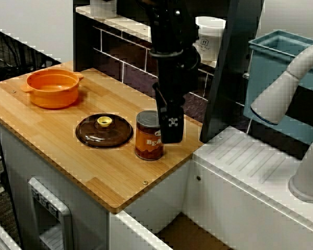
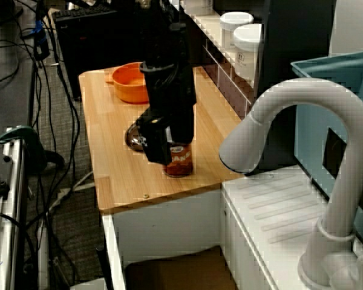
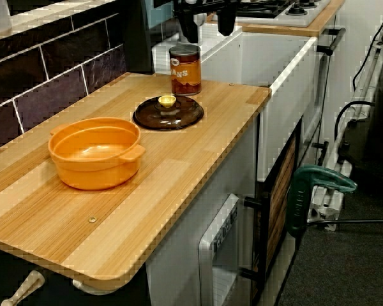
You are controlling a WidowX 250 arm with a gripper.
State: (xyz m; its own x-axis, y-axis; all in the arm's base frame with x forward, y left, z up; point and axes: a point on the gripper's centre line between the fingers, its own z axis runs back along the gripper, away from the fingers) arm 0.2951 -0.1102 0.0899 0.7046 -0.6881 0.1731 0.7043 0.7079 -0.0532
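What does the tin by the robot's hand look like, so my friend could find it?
Find the wooden counter by the dark tiled wall. At its end beside the white sink unit, past the orange pot and the flat brown lid, stands the tin, by the black gripper. It is the only tall one, with a reddish-brown label and silver top.
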